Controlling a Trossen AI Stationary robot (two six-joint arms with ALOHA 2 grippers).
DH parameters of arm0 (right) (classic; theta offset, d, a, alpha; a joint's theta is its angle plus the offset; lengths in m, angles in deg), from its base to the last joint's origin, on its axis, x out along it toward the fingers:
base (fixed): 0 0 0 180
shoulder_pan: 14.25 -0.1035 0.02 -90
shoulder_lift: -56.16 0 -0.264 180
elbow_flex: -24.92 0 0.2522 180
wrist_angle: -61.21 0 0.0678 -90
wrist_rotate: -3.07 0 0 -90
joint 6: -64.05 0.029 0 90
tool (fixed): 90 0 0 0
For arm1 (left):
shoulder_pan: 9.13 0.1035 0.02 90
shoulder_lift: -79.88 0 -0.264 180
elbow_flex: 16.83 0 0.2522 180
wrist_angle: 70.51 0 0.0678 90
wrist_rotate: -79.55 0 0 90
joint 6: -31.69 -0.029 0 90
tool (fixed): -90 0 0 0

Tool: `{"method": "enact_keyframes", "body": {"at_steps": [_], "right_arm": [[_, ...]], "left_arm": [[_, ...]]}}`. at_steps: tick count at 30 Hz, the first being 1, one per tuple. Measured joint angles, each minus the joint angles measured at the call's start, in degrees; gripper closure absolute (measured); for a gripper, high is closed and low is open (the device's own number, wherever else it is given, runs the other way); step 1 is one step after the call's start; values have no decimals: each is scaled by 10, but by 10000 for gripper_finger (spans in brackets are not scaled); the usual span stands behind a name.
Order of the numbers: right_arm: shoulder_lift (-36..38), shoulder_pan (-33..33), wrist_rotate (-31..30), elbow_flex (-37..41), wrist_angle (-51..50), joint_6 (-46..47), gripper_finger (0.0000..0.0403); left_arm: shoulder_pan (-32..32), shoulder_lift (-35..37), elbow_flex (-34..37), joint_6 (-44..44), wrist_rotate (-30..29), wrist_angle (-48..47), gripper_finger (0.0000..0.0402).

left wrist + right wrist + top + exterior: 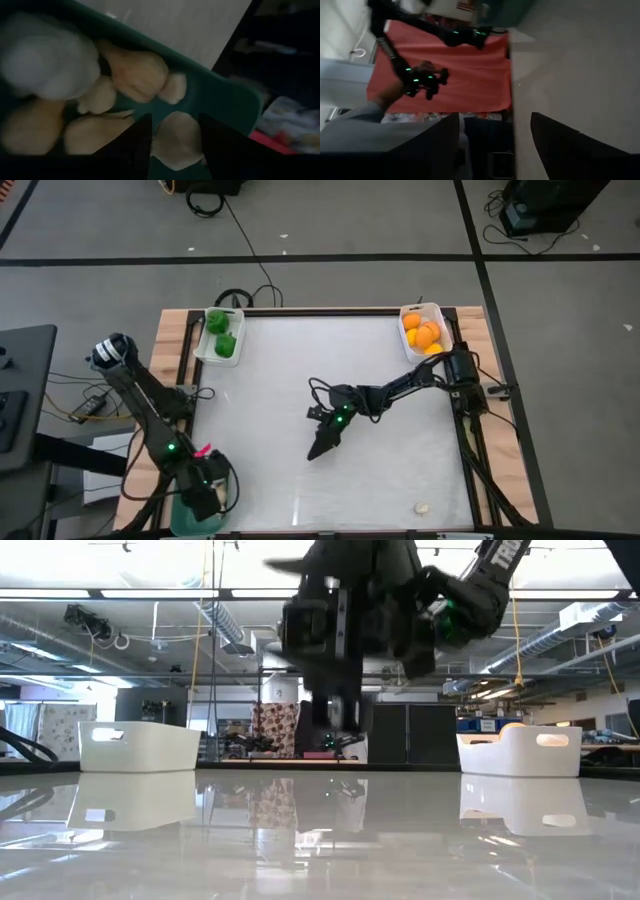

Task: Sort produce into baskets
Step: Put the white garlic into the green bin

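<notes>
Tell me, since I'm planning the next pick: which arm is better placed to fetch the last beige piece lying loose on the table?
Probably the right. Its gripper hangs open and empty over mid-table, on the same side as the beige piece. The left gripper is down over the teal bin, a piece between its fingers.

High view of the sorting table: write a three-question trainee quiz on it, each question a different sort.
1. True or false: the white bin at the table's far left corner holds green peppers.
2. Which gripper is over the teal bin? A) left gripper B) right gripper C) neither
3. Fill in: one whitish piece lies loose on the table near its front ____ corner.

Key: 1 true. 2 A. 3 right.
</notes>
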Motion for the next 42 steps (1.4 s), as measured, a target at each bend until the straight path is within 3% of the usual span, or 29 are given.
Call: {"method": "enact_keyframes", "body": {"at_steps": [8, 13, 19, 22, 29, 32, 35, 42], "right_arm": [[85, -14, 9, 0, -36, -38, 162], [150, -23, -5, 0, -264, -167, 172], [216, -38, -142, 0, -577, -295, 180], [246, -56, -184, 0, -674, -310, 182], [316, -139, -190, 0, -820, -309, 182], [321, -205, -220, 0, -871, -349, 182], [312, -271, -240, 0, -886, -359, 182], [308, -398, -319, 0, -826, -340, 182]], "left_arm": [[-3, 0, 41, 79, -2, 62, 211], [-3, 0, 43, 80, 18, 15, 171], [3, 0, 44, 85, 36, -67, 142], [10, 1, 44, 85, 39, -56, 141], [29, 1, 0, 75, 52, -57, 157], [42, 2, -29, 56, 14, -76, 165], [58, 2, -56, 25, -70, -70, 169], [127, 2, -94, -133, -272, -27, 170]]}}
